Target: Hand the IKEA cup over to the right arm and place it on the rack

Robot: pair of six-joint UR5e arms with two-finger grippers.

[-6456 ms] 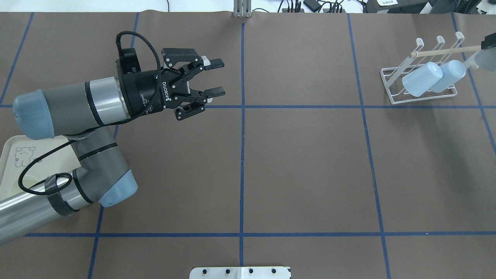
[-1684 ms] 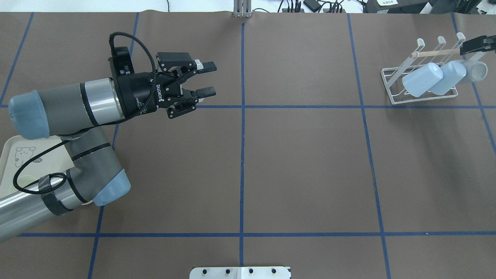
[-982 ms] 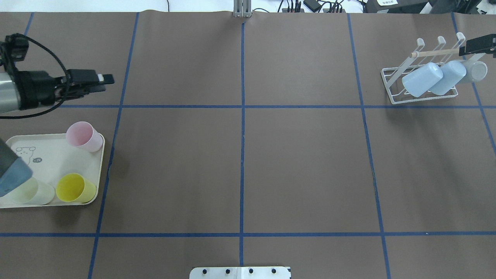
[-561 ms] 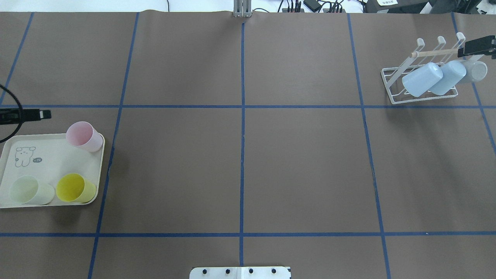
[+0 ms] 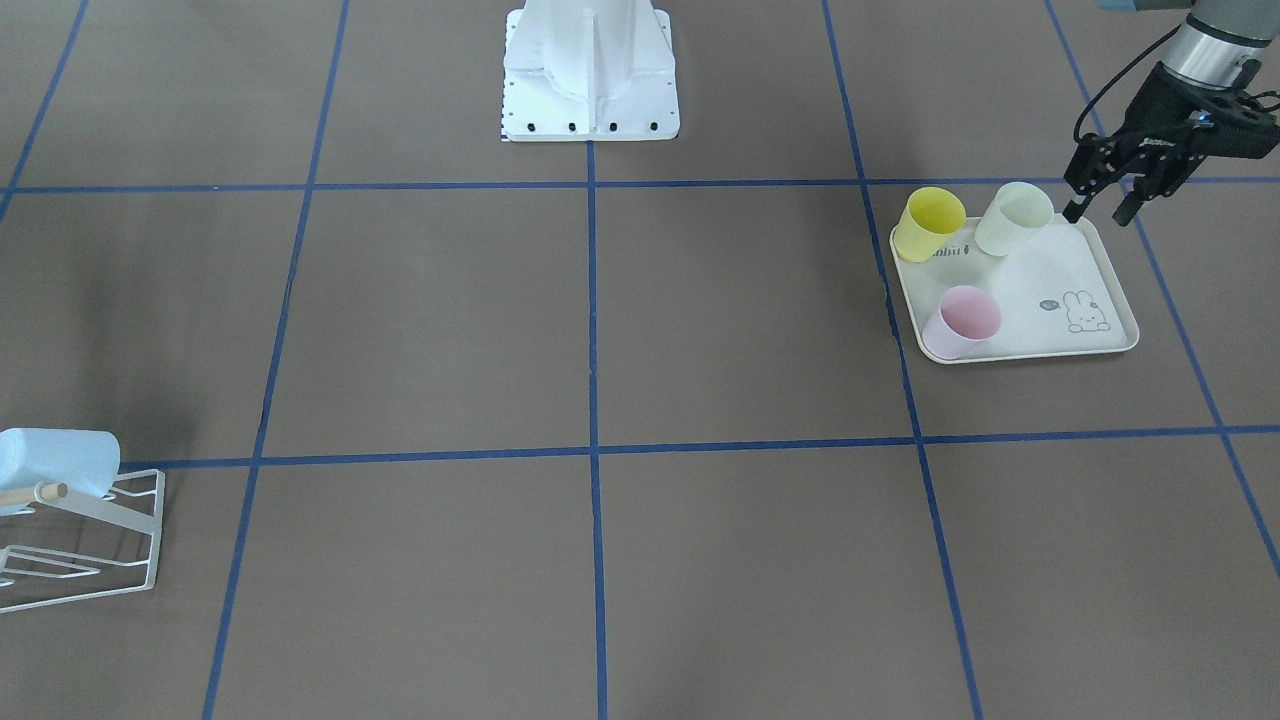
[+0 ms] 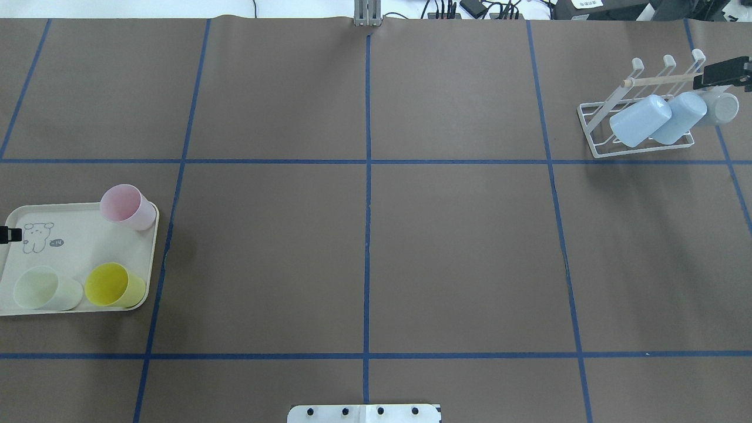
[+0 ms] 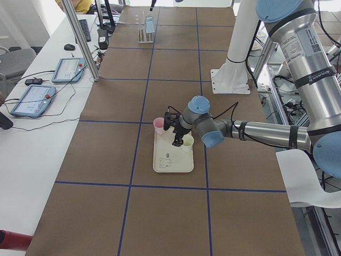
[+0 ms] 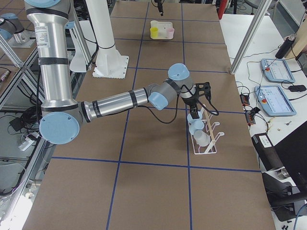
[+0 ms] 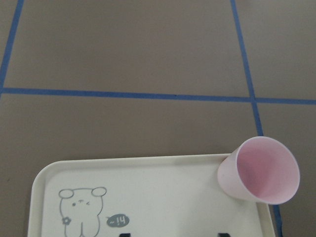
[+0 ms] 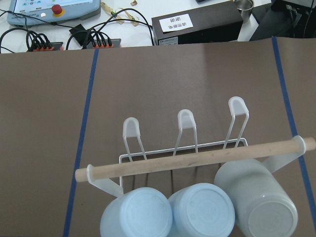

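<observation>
Hovering left pincer parted, empty, near pale green cup, right pincer at rack, gap unclear

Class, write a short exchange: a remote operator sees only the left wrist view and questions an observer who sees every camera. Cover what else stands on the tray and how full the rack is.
Operator: I see the pink cup on the tray. Any others on it?
Observer: Yes, a yellow cup and a pale green cup, on the side nearer the robot.
Operator: How full is the rack?
Observer: It holds three: two blue cups and one paler cup.
</observation>
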